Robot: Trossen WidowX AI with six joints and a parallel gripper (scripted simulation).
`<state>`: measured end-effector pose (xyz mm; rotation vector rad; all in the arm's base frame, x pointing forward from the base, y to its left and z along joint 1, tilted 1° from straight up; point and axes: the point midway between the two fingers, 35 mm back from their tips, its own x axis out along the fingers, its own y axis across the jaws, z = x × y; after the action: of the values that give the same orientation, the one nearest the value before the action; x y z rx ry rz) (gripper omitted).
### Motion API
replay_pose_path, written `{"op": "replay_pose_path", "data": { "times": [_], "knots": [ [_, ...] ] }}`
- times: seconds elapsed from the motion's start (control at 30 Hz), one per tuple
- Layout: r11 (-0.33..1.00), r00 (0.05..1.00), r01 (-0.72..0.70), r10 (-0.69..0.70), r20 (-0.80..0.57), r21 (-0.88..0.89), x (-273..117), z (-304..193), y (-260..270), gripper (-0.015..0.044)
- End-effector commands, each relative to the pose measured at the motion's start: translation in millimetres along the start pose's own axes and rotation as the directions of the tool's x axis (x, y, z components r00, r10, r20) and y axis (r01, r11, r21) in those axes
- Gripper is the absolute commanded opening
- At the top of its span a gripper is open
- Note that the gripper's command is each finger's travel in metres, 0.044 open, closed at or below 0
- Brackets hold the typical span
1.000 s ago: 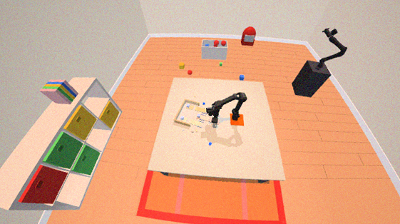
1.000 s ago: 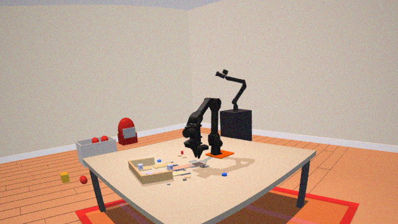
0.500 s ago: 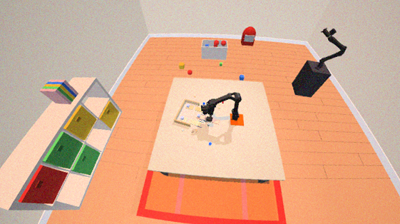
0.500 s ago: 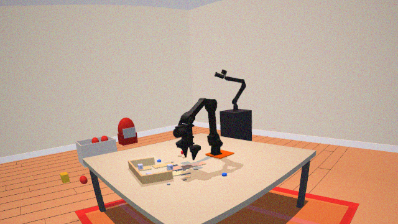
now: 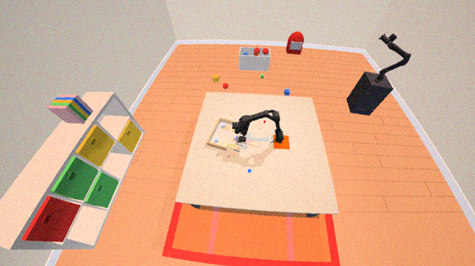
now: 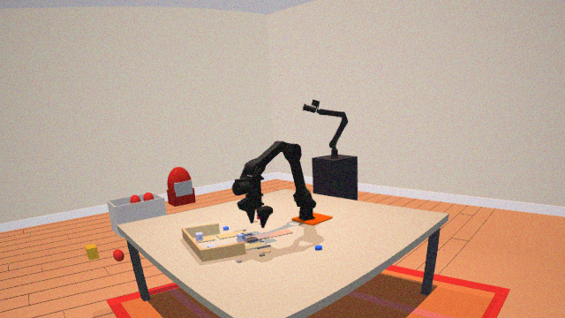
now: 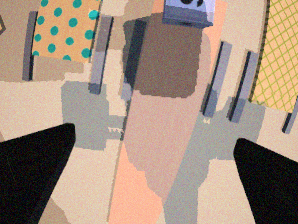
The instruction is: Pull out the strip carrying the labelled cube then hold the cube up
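A salmon strip (image 7: pixel 134 202) (image 6: pixel 282 233) runs out from the open side of the tray (image 6: pixel 222 253) (image 5: pixel 213 131). A bluish cube (image 7: pixel 187 11) (image 6: pixel 241 237) with a dark mark, cut off by the wrist view's top edge, sits on it. A teal-dotted strip (image 7: pixel 62 31) lies left of it in the wrist view, a yellow cross-hatched strip (image 7: pixel 282 60) right. Other pale cubes, one standing at the tray's far left (image 6: pixel 199 236), are in the tray. My gripper (image 7: pixel 157 140) (image 6: pixel 258 223) is open and empty, above the salmon strip, its fingers on either side, short of the cube.
Thin grey rails (image 7: pixel 217 80) (image 7: pixel 102 55) stand between the strips. A blue piece (image 5: pixel 249 170) (image 6: pixel 318 247) lies on the table nearer its front edge, and a small red piece (image 5: pixel 265 121) behind the arm. The arm's base stands on an orange plate (image 5: pixel 285 144).
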<state>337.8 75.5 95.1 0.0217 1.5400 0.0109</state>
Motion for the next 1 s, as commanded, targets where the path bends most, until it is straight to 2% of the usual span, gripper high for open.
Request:
{"op": "replay_pose_path", "data": {
  "times": [0.0,0.6,0.83,0.97],
  "knots": [
    [1.0,1.0,0.001,-0.001,-0.004,-0.001,-0.5,15.1,-2.7,0.044],
    [1.0,1.0,0.002,-0.002,0.002,-0.001,-4.8,80.0,-13.2,0.044],
    [1.0,1.0,0.002,-0.002,0.002,-0.001,3.8,80.6,-13.2,0.0256],
    [1.0,1.0,0.002,-0.002,0.002,-0.001,10.3,80.8,-13.2,0.025]
  ]
}}
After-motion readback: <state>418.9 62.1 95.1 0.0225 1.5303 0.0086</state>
